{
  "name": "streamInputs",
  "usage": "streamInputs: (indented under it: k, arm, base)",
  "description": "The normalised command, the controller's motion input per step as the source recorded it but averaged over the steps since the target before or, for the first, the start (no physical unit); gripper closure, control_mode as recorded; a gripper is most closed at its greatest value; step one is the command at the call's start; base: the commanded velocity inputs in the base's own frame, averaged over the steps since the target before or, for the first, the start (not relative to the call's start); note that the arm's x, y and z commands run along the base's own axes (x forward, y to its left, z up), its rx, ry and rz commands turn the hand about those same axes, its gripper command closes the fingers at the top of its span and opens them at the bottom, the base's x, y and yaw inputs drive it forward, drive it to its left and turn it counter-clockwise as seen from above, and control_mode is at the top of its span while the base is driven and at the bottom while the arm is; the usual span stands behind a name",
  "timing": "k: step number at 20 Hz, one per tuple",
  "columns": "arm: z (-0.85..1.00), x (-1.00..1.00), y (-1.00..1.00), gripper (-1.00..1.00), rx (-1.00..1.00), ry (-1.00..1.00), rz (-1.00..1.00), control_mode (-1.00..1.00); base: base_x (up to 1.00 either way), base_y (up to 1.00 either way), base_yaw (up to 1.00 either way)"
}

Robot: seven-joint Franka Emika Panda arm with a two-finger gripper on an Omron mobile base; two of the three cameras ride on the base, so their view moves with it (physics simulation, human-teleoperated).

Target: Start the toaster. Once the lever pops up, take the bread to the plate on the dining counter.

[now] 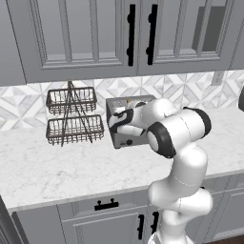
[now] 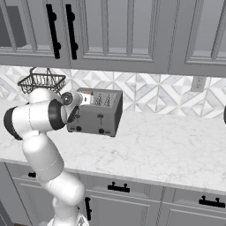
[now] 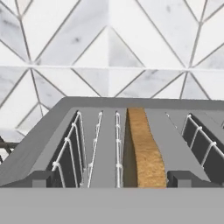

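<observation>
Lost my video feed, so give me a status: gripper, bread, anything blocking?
Gripper open, poised over the toaster. Bread on edge in a slot, not gripped. Nothing blocking the slots; wire basket rack stands apart on the counter.

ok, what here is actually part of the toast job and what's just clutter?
Job:
- toaster on the worktop
- bread, standing in a toaster slot
- gripper, jaws open, above the toaster slots

Clutter:
- two-tier wire basket rack
- wall outlet
- upper cabinets
</observation>
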Motion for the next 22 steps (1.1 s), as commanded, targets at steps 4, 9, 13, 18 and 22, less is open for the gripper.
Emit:
streamInputs:
  k: [4,9,13,18,22]
  arm:
    - [0.00,0.02,-0.16,-1.00,0.05,0.00,0.00,-1.00]
    - [0.00,-0.01,-0.29,-1.00,0.04,0.00,0.00,-1.00]
    - [0.00,0.00,-0.30,-1.00,0.04,0.00,0.00,-1.00]
    - [-0.05,0.00,-0.12,-1.00,0.01,0.00,0.00,-1.00]
    - [-0.21,0.00,-0.13,-1.00,0.00,0.00,0.00,-1.00]
  base:
    - [0.00,0.00,0.00]
    - [0.00,0.00,0.00]
    - [0.00,0.00,0.00]
    - [0.00,0.00,0.00]
    - [0.00,0.00,0.00]
